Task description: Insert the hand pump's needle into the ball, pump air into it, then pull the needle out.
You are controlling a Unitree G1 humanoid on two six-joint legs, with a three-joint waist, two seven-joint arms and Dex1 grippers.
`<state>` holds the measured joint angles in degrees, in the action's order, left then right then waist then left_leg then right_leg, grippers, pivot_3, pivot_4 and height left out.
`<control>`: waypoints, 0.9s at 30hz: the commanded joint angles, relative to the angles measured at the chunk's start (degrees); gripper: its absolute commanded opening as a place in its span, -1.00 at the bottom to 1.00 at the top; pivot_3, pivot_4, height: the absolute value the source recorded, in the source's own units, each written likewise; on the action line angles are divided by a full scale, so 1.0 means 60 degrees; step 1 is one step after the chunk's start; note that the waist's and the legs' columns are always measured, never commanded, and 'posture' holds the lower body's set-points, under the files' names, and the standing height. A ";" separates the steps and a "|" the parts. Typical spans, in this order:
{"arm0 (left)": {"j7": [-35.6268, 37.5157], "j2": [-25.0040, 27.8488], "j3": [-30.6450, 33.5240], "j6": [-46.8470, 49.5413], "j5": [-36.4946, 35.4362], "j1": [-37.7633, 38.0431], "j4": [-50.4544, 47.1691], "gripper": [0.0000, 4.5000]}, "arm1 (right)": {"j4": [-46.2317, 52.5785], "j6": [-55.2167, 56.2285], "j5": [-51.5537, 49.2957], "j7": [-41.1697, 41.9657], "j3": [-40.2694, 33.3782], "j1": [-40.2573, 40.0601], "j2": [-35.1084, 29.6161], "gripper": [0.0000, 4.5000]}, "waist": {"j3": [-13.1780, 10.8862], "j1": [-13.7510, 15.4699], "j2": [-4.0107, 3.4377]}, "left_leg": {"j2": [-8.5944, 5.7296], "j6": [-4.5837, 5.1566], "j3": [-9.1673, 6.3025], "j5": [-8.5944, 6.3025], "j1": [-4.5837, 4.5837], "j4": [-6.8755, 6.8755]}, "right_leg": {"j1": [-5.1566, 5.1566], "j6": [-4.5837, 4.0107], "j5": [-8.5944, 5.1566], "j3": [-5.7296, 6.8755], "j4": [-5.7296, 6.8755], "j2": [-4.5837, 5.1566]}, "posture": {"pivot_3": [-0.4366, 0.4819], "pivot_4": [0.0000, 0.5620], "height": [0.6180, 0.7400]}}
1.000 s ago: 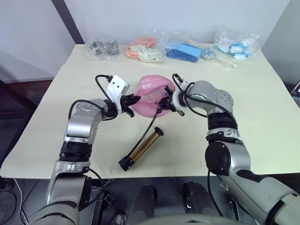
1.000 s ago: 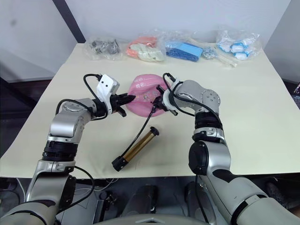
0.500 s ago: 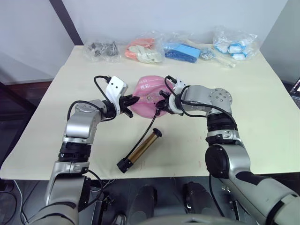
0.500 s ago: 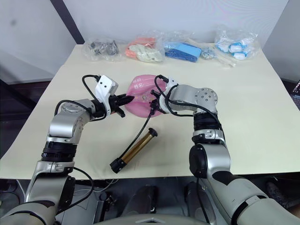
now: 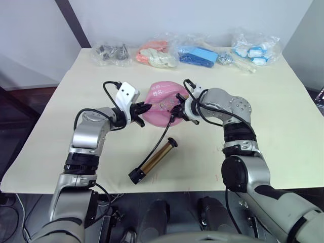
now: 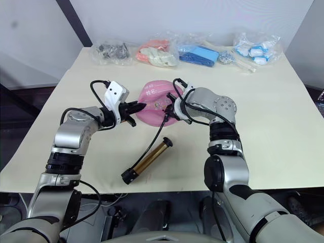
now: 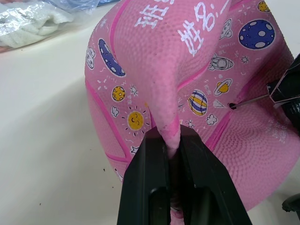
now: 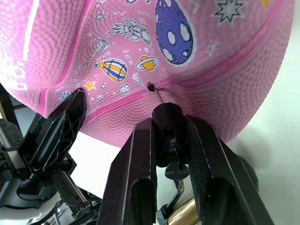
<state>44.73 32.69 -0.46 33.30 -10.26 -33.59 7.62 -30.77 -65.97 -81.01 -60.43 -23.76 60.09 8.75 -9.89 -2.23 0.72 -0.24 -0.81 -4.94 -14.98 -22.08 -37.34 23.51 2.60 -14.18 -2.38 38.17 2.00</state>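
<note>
The pink ball (image 5: pixel 163 103), limp and creased, lies in the middle of the table. My left gripper (image 7: pixel 171 140) is shut on a raised fold at its left side. My right gripper (image 8: pixel 167 123) is shut on the black end of the hose at the ball's right side. From there the thin needle (image 8: pixel 158 96) reaches the small dark valve hole (image 8: pixel 151 87), its tip at the hole. The gold hand pump (image 5: pixel 154 161) lies on the table nearer to me. Its black hose (image 5: pixel 164 135) curves up to my right gripper (image 5: pixel 178 112).
Several plastic bags line the far edge: dark parts (image 5: pixel 110 52), orange and white items (image 5: pixel 154 54), blue items (image 5: pixel 197 55), white and blue items (image 5: pixel 254 50). Bare cream table (image 5: pixel 283 121) spreads right of my right arm and left of my left arm.
My right gripper with the hose end shifted left toward the ball half a second ago, then came back slightly right. The left gripper keeps its hold on the fold. The pump barely moved.
</note>
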 commanded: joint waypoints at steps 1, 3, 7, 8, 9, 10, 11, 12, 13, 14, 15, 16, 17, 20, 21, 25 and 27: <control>0.0264 0.0065 -0.0433 0.0089 0.0103 0.0315 0.0227 -1.00 | -0.0347 -0.0066 0.0202 -0.1132 0.0122 0.0049 0.0720 -0.83 | 0.0001 0.0000 -0.0001 | 0.0000 0.0000 0.0000 0.0000 0.0000 0.0002 | 0.0000 0.0000 0.0000 0.0001 -0.0003 0.0000 | -0.05 -0.47 1.00; 0.0273 0.0081 -0.0427 0.0073 0.0114 0.0306 0.0243 -1.00 | -0.0597 -0.0148 0.0165 -0.1472 0.0237 0.0272 0.0720 -0.83 | 0.0004 -0.0007 -0.0007 | 0.0001 0.0000 0.0000 0.0000 0.0002 0.0007 | -0.0006 0.0000 0.0000 0.0002 -0.0013 0.0000 | -0.05 -0.47 1.00; 0.0277 0.0109 -0.0399 0.0075 0.0129 0.0323 0.0222 -1.00 | -0.0798 -0.0039 -0.0459 -0.1802 0.0006 0.0395 0.0883 -0.83 | 0.0009 -0.0007 -0.0011 | 0.0002 0.0000 -0.0008 0.0000 0.0006 0.0009 | -0.0015 0.0000 0.0000 0.0010 -0.0019 0.0000 | -0.05 -0.47 1.00; 0.0270 0.0118 -0.0390 0.0081 0.0131 0.0334 0.0205 -1.00 | -0.0709 0.0150 -0.0639 -0.1913 -0.0072 0.0332 0.0994 -0.83 | 0.0009 -0.0009 -0.0012 | 0.0002 0.0000 -0.0005 0.0000 0.0007 0.0009 | -0.0015 0.0000 0.0000 0.0008 -0.0020 0.0000 | -0.05 -0.47 1.00; 0.0262 0.0126 -0.0378 0.0090 0.0134 0.0344 0.0190 -1.00 | -0.0639 0.0280 -0.0827 -0.1985 -0.0121 0.0294 0.1066 -0.83 | 0.0008 -0.0012 -0.0012 | 0.0002 0.0000 -0.0005 0.0000 0.0006 0.0009 | -0.0016 0.0000 0.0000 0.0008 -0.0022 0.0000 | -0.05 -0.47 1.00; 0.0254 0.0135 -0.0370 0.0096 0.0141 0.0352 0.0182 -1.00 | -0.0515 0.0488 -0.1031 -0.2048 -0.0159 0.0242 0.1152 -0.83 | 0.0008 -0.0012 -0.0012 | 0.0002 0.0000 -0.0005 0.0000 0.0005 0.0010 | -0.0016 0.0000 0.0000 0.0008 -0.0023 0.0000 | -0.05 -0.47 1.00; 0.0256 0.0153 -0.0354 0.0106 0.0138 0.0360 0.0174 -1.00 | -0.0442 0.0655 -0.1179 -0.2128 -0.0159 0.0252 0.1187 -0.83 | 0.0008 -0.0012 -0.0012 | 0.0002 0.0001 -0.0005 0.0000 0.0005 0.0013 | -0.0015 0.0000 0.0000 0.0008 -0.0025 0.0000 | -0.05 -0.47 1.00; 0.0261 0.0171 -0.0342 0.0114 0.0132 0.0363 0.0167 -1.00 | -0.0400 0.0781 -0.1305 -0.2204 -0.0129 0.0263 0.1201 -0.83 | 0.0008 -0.0013 -0.0012 | 0.0002 0.0000 -0.0006 0.0000 0.0002 0.0015 | -0.0015 0.0000 0.0000 0.0009 -0.0028 -0.0001 | -0.05 -0.47 1.00; 0.0267 0.0185 -0.0337 0.0119 0.0129 0.0372 0.0160 -1.00 | -0.0374 0.0910 -0.1408 -0.2278 -0.0099 0.0281 0.1191 -0.83 | 0.0008 -0.0014 -0.0013 | 0.0002 0.0000 -0.0006 0.0000 0.0001 0.0017 | -0.0014 0.0000 0.0000 0.0009 -0.0030 0.0000 | -0.05 -0.47 1.00; 0.0274 0.0198 -0.0335 0.0119 0.0127 0.0383 0.0157 -1.00 | -0.0379 0.0988 -0.1504 -0.2306 -0.0059 0.0316 0.1156 -0.83 | 0.0008 -0.0016 -0.0013 | 0.0002 0.0000 -0.0006 0.0000 0.0000 0.0018 | -0.0014 0.0000 0.0000 0.0009 -0.0032 0.0000 | -0.05 -0.47 1.00; 0.0278 0.0207 -0.0336 0.0119 0.0126 0.0392 0.0155 -1.00 | -0.0380 0.1000 -0.1544 -0.2285 0.0022 0.0340 0.1092 -0.83 | 0.0007 -0.0017 -0.0013 | 0.0002 0.0001 -0.0005 0.0000 -0.0001 0.0020 | -0.0014 0.0000 0.0000 0.0009 -0.0035 0.0000 | -0.05 -0.47 1.00; 0.0281 0.0217 -0.0335 0.0115 0.0126 0.0401 0.0155 -1.00 | -0.0401 0.0932 -0.1577 -0.2232 0.0135 0.0370 0.1003 -0.83 | 0.0008 -0.0020 -0.0013 | 0.0002 0.0001 -0.0005 0.0000 -0.0002 0.0023 | -0.0013 0.0000 0.0000 0.0009 -0.0038 0.0000 | -0.05 -0.47 1.00; 0.0282 0.0224 -0.0335 0.0112 0.0124 0.0406 0.0155 -1.00 | -0.0414 0.0882 -0.1609 -0.2195 0.0231 0.0384 0.0939 -0.83 | 0.0007 -0.0022 -0.0013 | 0.0002 0.0001 -0.0005 -0.0001 -0.0002 0.0025 | -0.0013 0.0000 0.0000 0.0009 -0.0038 0.0000 | -0.05 -0.47 1.00; 0.0287 0.0241 -0.0332 0.0114 0.0120 0.0400 0.0167 -1.00 | -0.0333 0.1251 -0.2178 -0.2580 0.0172 0.0363 0.1160 -0.83 | 0.0007 -0.0025 -0.0013 | 0.0003 0.0001 -0.0004 -0.0001 -0.0003 0.0030 | -0.0009 0.0000 0.0000 0.0009 -0.0040 0.0000 | -0.05 -0.47 1.00; 0.0294 0.0246 -0.0342 0.0105 0.0128 0.0400 0.0179 -1.00 | -0.0310 0.1289 -0.2356 -0.2600 0.0176 0.0393 0.1213 -0.83 | 0.0007 -0.0024 -0.0013 | 0.0004 0.0001 -0.0004 -0.0001 -0.0003 0.0030 | -0.0009 0.0000 0.0000 0.0009 -0.0039 0.0000 | -0.05 -0.47 1.00; 0.0332 0.0277 -0.0393 0.0067 0.0168 0.0416 0.0215 -1.00 | -0.0083 0.1935 -0.2768 -0.3023 0.0201 0.0446 0.1490 -0.83 | 0.0006 -0.0028 -0.0014 | 0.0004 0.0001 -0.0004 -0.0001 -0.0013 0.0030 | 0.0001 0.0000 0.0000 0.0009 -0.0039 -0.0001 | -0.05 -0.47 1.00; 0.0343 0.0295 -0.0429 -0.0015 0.0210 0.0421 0.0235 -1.00 | 0.0127 0.2352 -0.3017 -0.3360 0.0324 0.0341 0.1564 -0.83 | 0.0006 -0.0027 -0.0015 | 0.0005 0.0001 -0.0004 -0.0001 -0.0019 0.0030 | 0.0005 0.0000 0.0000 0.0009 -0.0040 -0.0001 | -0.05 -0.47 1.00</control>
<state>46.10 33.74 -0.67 32.04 -10.29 -33.02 7.43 -32.60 -53.46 -98.98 -78.91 -21.47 62.38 9.12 -9.86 -2.40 0.63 -0.21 -0.80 -4.97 -14.98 -22.21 -37.16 23.56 2.61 -14.18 -2.32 37.92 2.00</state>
